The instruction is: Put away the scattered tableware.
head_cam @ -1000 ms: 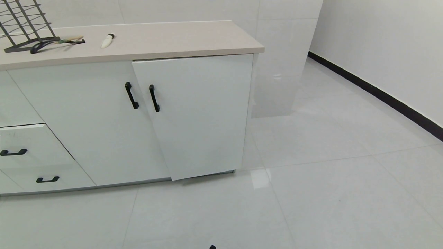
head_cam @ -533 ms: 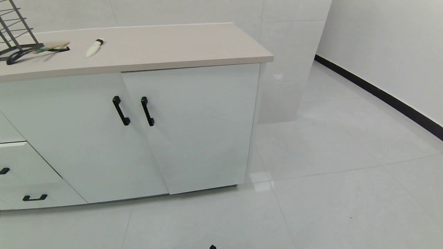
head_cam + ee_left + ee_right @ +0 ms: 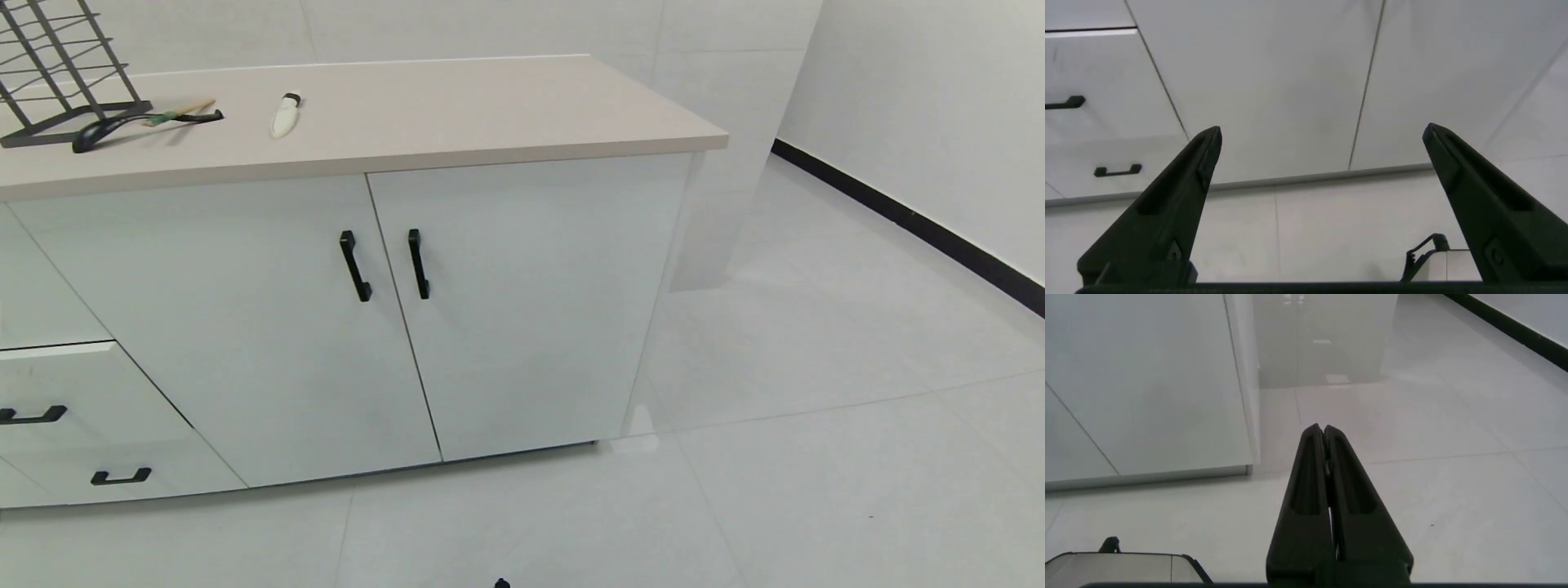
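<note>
A glossy white cabinet (image 3: 245,327) carries a matte beige countertop (image 3: 457,106). At its far left a black wire rack (image 3: 57,73) stands, with a slim black spoon (image 3: 122,129) and a small white black-banded utensil (image 3: 286,114) lying just right of it. The left gripper (image 3: 1321,131) is spread wide before the cabinet, and the right gripper (image 3: 1324,429) is pressed closed and holds nothing.

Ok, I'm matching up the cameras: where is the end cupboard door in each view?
Head: end door, under the counter corner.
Left wrist: end door, across the seam from the drawers.
Right wrist: end door, at the cupboard's end.
Shared landmark: the seam between the doors.
</note>
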